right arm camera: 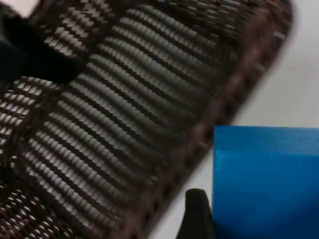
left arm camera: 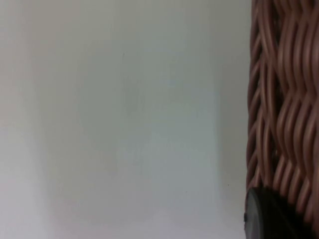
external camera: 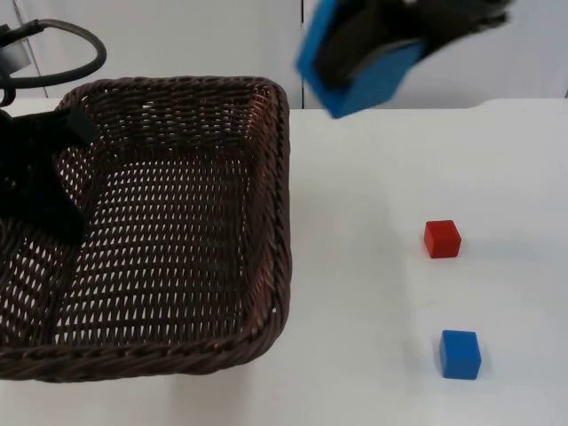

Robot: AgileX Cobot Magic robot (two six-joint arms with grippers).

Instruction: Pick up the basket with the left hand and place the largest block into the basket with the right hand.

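In the top view the left gripper [external camera: 40, 191] sits at the basket [external camera: 177, 231] by its left wall, fingers pinching the wicker; the basket looks lifted and tilted toward the camera. The right gripper [external camera: 373, 53] hangs high beside the basket's far right corner, fingers pinching the large blue block [external camera: 359, 67], which is outside the rim; let go here, it would likely strike the rim or drop onto the table [external camera: 373, 266]. A small red cube [external camera: 442, 239] and a small blue cube [external camera: 460, 354] lie well apart from the basket.

In the left wrist view the weave [left arm camera: 284, 99] runs close by one fingertip [left arm camera: 269, 214]; a thin hold on the wall could slip under a falling block.

In the right wrist view the block [right arm camera: 266, 179] hangs beside the basket's rim [right arm camera: 219, 119], not over its floor; the carry must go further inward first.
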